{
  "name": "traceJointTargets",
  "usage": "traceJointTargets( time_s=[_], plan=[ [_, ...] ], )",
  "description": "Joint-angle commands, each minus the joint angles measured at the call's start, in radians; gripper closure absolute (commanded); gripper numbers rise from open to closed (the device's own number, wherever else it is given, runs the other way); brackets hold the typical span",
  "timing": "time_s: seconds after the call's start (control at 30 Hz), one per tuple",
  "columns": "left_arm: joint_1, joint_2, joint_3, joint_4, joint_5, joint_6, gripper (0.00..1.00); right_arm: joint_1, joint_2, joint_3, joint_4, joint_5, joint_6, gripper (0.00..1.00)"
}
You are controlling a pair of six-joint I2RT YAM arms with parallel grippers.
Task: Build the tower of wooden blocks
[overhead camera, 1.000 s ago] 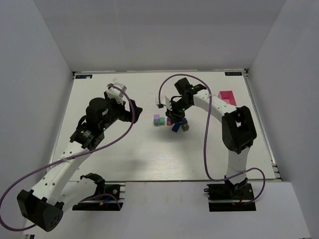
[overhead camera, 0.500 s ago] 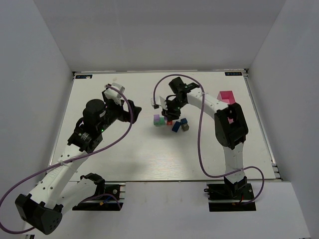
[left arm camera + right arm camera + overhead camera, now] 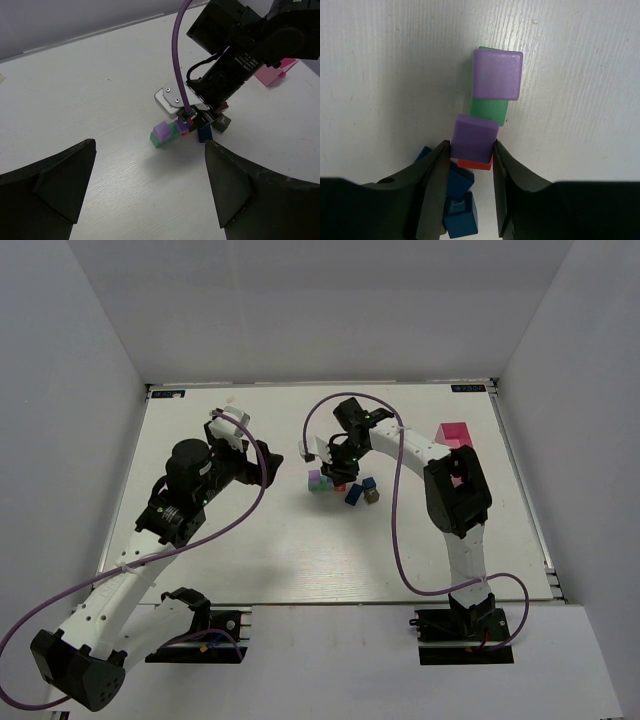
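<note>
Right tool (image 3: 471, 150): I had it clenched on a lilac block (image 3: 475, 136), one finger against each side.
Held block: it sat over a red block (image 3: 475, 163), part of the tower (image 3: 340, 485) in the middle of the desk (image 3: 250, 540).
Neighbours: a second lilac block (image 3: 497, 75) topped a green block (image 3: 489, 111) just beyond; blue blocks (image 3: 460, 200) lay beside my fingers.
Left tool (image 3: 150, 190): released, jaws wide, hanging well apart from the cluster.
Step, as I judged it: seating the lilac block on the red one.
Doing it well: I would settle it flat with edges aligned, let go gently, then lift straight up so neither finger dragged it or nudged the blue blocks.
</note>
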Motion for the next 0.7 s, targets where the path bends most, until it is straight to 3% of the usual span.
traceJointTargets(
  time_s=[0.0,0.67],
  plan=[
    [0.005,-0.019,-0.007,0.009,-0.007,0.005,0.01,0.007,0.014,0.04,-0.008,0.0,-0.017,0.78],
    [0.005,-0.019,-0.007,0.009,-0.007,0.005,0.01,0.01,0.027,0.04,0.004,0.015,-0.009,0.73]
  ],
)
